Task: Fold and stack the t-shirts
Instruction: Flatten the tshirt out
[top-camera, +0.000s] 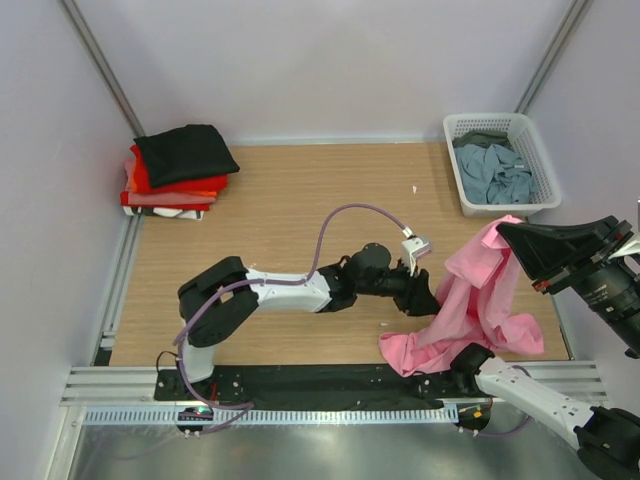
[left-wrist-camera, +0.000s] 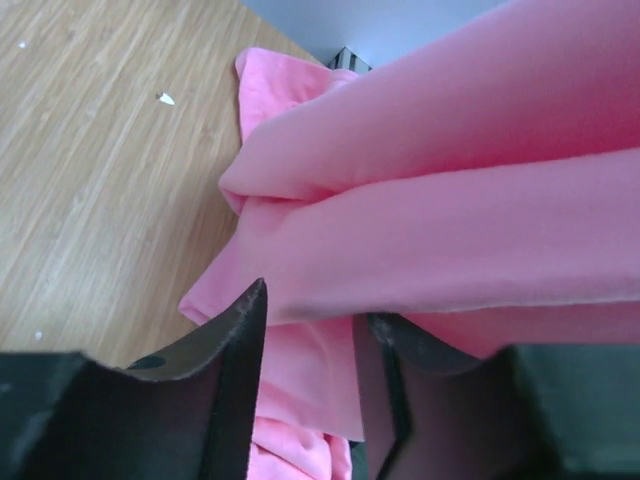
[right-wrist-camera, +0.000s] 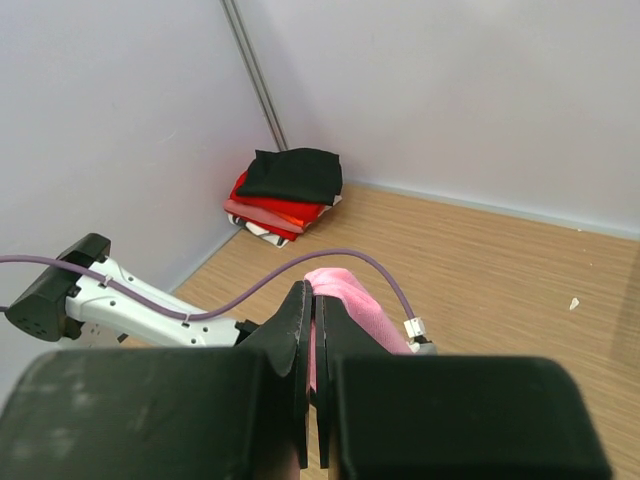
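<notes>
Bright pink cloth t-shirt (top-camera: 470, 295) is hung over the wooden worktop (top-camera: 300, 200), pinched in the closed right end effector (right-wrist-camera: 314, 300). Left end effector (left-wrist-camera: 315, 325) is parted around a fold; one edge only should be clamped.

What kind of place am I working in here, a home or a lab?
Probably a lab test cell, not a home: plain pale walls enclose a small wooden table, with metal rails along its near edge and a white laundry basket.
</notes>
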